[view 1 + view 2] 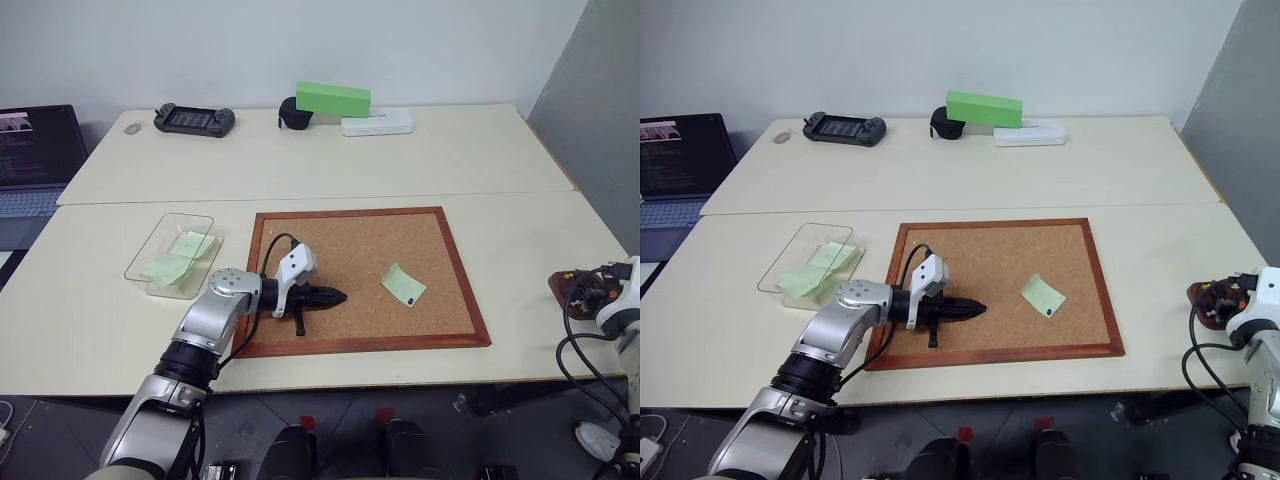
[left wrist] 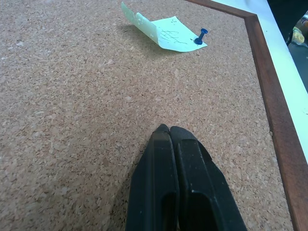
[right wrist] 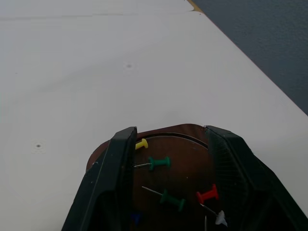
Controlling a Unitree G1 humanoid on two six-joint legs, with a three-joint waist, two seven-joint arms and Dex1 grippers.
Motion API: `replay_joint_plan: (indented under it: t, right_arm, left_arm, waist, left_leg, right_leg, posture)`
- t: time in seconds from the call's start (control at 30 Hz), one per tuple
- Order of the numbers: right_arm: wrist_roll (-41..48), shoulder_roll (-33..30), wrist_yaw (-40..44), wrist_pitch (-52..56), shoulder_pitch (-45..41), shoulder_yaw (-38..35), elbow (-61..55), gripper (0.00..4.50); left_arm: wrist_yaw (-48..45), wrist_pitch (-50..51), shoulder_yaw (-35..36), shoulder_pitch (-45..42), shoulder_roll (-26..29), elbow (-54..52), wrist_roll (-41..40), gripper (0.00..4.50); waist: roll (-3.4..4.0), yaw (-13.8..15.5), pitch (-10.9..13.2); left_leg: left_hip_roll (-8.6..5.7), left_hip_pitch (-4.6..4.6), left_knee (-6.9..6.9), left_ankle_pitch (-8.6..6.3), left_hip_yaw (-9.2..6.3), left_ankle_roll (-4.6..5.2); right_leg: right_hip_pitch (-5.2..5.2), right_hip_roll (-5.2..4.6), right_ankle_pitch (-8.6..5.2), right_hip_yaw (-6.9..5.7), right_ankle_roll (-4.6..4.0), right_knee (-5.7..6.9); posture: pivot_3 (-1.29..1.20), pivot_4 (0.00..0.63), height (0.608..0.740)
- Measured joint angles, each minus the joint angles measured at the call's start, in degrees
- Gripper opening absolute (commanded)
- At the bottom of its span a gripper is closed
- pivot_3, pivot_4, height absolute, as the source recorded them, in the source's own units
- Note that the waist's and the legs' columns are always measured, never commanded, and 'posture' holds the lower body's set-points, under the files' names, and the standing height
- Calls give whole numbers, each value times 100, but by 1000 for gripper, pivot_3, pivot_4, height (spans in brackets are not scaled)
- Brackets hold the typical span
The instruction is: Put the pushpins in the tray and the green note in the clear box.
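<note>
From my head views, my left gripper (image 1: 335, 296) lies low over the large wood-framed cork board (image 1: 440, 225), near its lower left, fingers pressed together on nothing. Right of it, mid-board, sits the last small pale green paper note (image 1: 402, 284), pinned at one corner. The shallow transparent plastic box (image 1: 140, 255), at left centre on the pale surface (image 1: 400, 160), already holds green slips. At the right edge of the frame, my right gripper (image 1: 1220, 300) sits at the small dark reddish-brown tray (image 1: 1196, 293).

In the left wrist view, the closed fingers (image 2: 163, 178) point toward the note, upper centre, where a blue plastic-headed pushpin (image 2: 199, 37) stands tilted at its corner. I judge that pin must come out first: approach from its head side and open only slightly.

In the right wrist view, my fingers (image 3: 113, 178) stand apart, empty, straddling the tray, where yellow, green, red and white pushpins (image 3: 159, 162) lie. I should lift straight away without nudging the dish.
</note>
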Motion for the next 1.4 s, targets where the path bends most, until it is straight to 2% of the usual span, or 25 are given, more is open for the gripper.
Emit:
replay_joint_plan:
  t: [0.17, 0.3, 0.47, 0.63, 0.9, 1.1, 1.4]
  right_arm:
    - [117, 7, 130, -172, -5, -22, -84, 2347]
    - [346, -48, 765, -258, 412, 134, -879, 2347]
    - [913, -336, 1898, -115, 987, 835, -2385, 2347]
    - [888, -432, 2456, -117, 1071, 1861, -3030, 2347]
    - [445, -135, 2728, -552, 607, 3007, -2751, 2347]
    - [165, 34, 2877, -854, 173, 3391, -2019, 2347]
    - [-120, 247, 2949, -1213, 114, 3644, -1400, 2347]
  left_arm:
    - [-1, 7, 0, 1, 6, -2, -3, 0]
    - [-3, 20, -2, 4, 10, -20, -6, 0]
    - [0, 22, 0, 3, 41, -21, -6, 0]
    - [-2, 20, -5, -15, 0, 9, -5, 0]
    - [-9, 18, -8, -39, -2, 35, 3, 0]
    - [-7, 33, -10, -33, 2, 14, -1, 0]
    - [7, 101, -7, 23, 64, -115, -6, 0]
  waist:
    - [0, 0, 0]
    - [0, 1, 0]
    - [-1, -9, 1]
    - [-4, 0, 2]
    - [-5, 4, 3]
    - [-7, 4, 4]
    - [-7, -4, 4]
  left_leg:
    - [0, 1, 0, 0, 0, 0]
    - [1, -1, -3, 0, -4, 0]
    - [1, 4, 1, 0, -12, 0]
    - [0, 4, 3, 0, -12, 0]
    - [0, 5, 3, 0, -19, 0]
    - [0, 4, 2, 0, -22, 0]
    - [1, 5, 1, 0, -24, 0]
  right_leg:
    - [0, 0, 0, 0, 0, 0]
    - [0, 2, 0, -3, 0, -2]
    - [7, 3, 0, -2, 1, -2]
    - [9, 3, -1, -9, 1, -5]
    - [7, 3, 0, -9, 1, -5]
    - [6, 3, 0, -11, 1, -5]
    - [5, 4, -1, -10, 1, -4]
  posture:
    - [0, 150, 740]
    - [0, 150, 740]
    - [0, 150, 740]
    - [0, 150, 740]
    - [0, 150, 740]
    - [0, 150, 740]
    - [0, 150, 740]
